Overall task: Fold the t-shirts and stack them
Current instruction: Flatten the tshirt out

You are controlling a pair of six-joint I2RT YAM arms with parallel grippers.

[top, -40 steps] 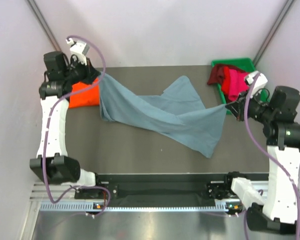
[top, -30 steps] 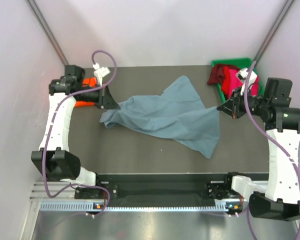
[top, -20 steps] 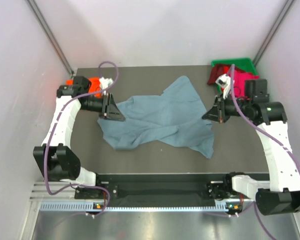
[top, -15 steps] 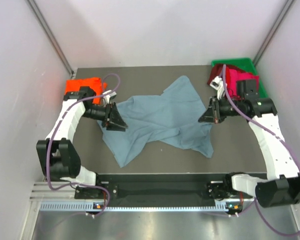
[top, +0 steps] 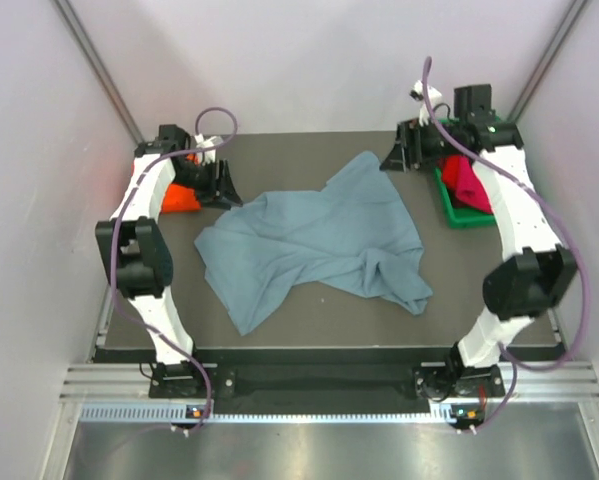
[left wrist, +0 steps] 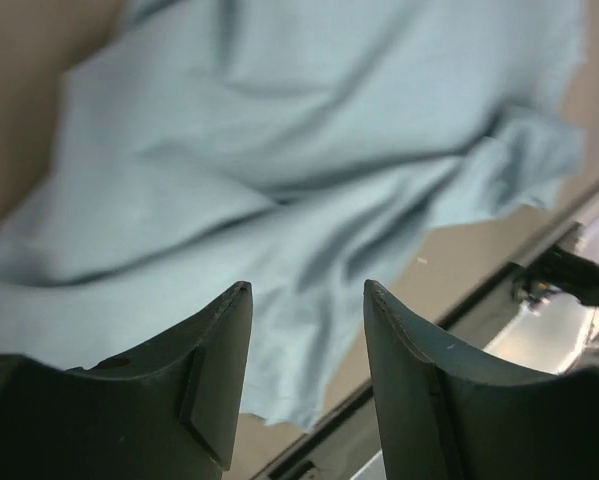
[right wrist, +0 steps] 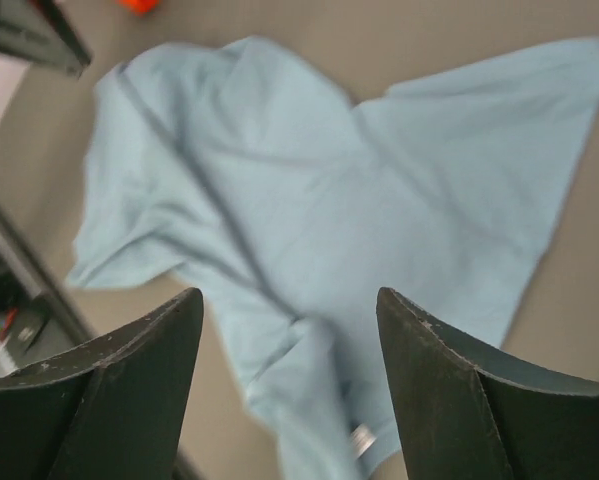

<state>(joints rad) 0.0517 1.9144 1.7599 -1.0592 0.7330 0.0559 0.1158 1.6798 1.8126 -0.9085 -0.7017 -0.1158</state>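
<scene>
A slate blue-grey t-shirt [top: 314, 235] lies rumpled and unfolded across the middle of the table, held by nothing. My left gripper [top: 224, 190] hovers open off its far left corner, and the shirt [left wrist: 279, 150] shows below the empty jaws [left wrist: 307, 290]. Beside the left arm a folded orange-red t-shirt [top: 179, 196] is partly hidden. My right gripper [top: 394, 158] hangs open beyond the shirt's far right corner. In the right wrist view the shirt [right wrist: 379, 190] spreads under the wide, empty gripper [right wrist: 289, 300]. A crimson t-shirt [top: 466, 180] lies in the green bin [top: 459, 215].
The green bin stands at the far right corner, partly under the right arm. The table's metal front rail [left wrist: 569, 270] shows past the shirt's near edge. Pale walls close in the table on three sides.
</scene>
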